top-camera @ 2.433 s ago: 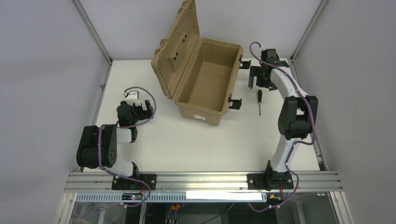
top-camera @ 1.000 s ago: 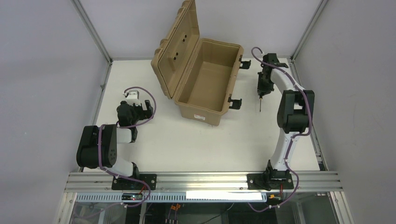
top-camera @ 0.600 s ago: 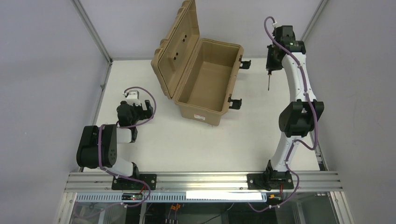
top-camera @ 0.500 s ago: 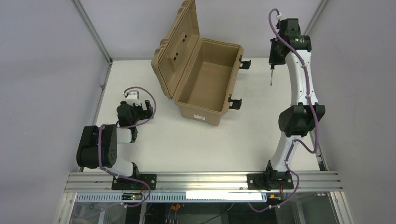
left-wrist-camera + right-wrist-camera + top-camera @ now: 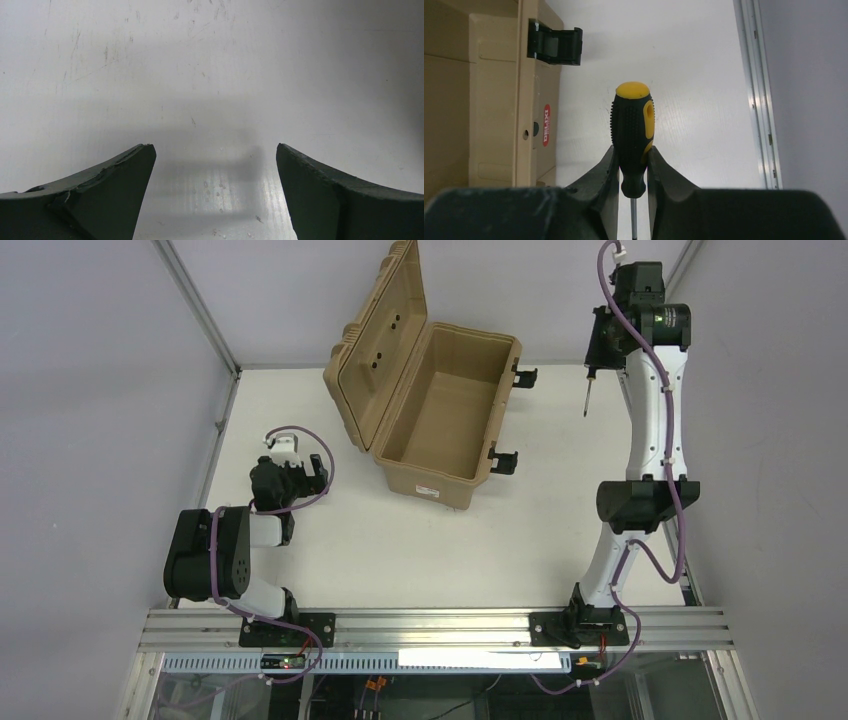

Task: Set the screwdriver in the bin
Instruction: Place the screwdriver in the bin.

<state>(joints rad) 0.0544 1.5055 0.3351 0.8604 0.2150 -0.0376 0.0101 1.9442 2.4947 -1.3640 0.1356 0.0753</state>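
My right gripper [image 5: 631, 159] is shut on the screwdriver [image 5: 632, 131], pinching its black handle with the yellow cap. From above, the right gripper [image 5: 597, 352] is raised high at the back right, and the screwdriver [image 5: 587, 397] hangs from it with its thin shaft pointing down, to the right of the bin [image 5: 452, 453]. The tan bin stands with its ribbed lid [image 5: 378, 335] swung up, its inside bare. In the right wrist view the bin [image 5: 494, 102] fills the left side. My left gripper [image 5: 214, 165] is open over bare table; from above it [image 5: 283, 445] rests low at the left.
Black latches [image 5: 503, 461] stick out from the bin's right side, one near the back [image 5: 524, 377]. A metal frame rail [image 5: 757, 95] runs along the table's right edge, with grey walls close behind and beside the right arm.
The right arm has lifted the screwdriver off the table, from low beside the bin's right side to high at the back right. The left arm has not moved.
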